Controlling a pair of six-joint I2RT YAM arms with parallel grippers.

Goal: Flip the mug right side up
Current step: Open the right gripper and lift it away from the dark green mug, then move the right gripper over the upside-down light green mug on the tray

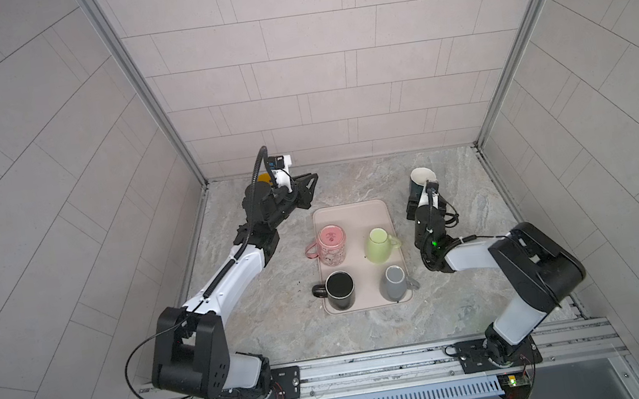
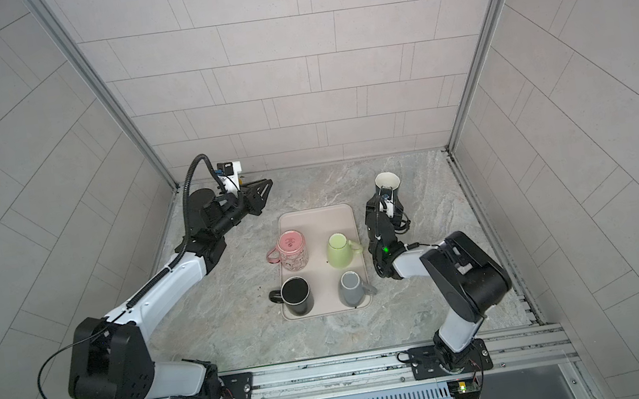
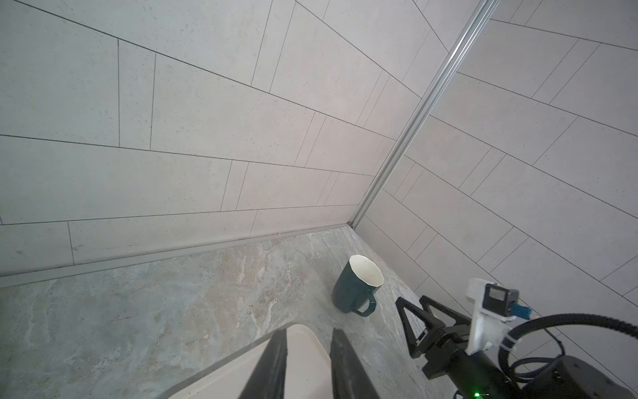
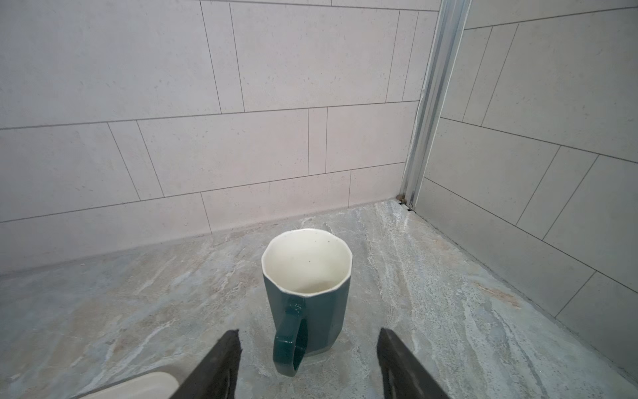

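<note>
Right wrist view looks across the grey marbled table (image 4: 138, 293) toward the tiled corner. In a top view the cream tray (image 1: 349, 215) sits at the middle of the table. The teal mug (image 4: 324, 311) is off the tray, to its right and toward the upper right of the table. It stands upright on its base with its white mouth open to the ceiling, so the turning looks done.

The right pincer (image 4: 309, 332) fills the bottom edge of its wrist view. Its two dark fingers are spread wide, one on each side of the mug's handle, and touch nothing. The left pincer (image 3: 309, 332) hangs over the tray's corner at the bottom of its own view, its fingers parted by only a narrow gap with nothing between them.

The mug looks like glazed ceramic. I judge it to be stiff, fairly heavy, slick to the touch, and likely to chip if it is knocked or dropped. Its faceted wall gives flat faces, so the safest hold would be across the body just below the rim. The handle faces the pincer and is a thinner, more slippery place to grip.
</note>
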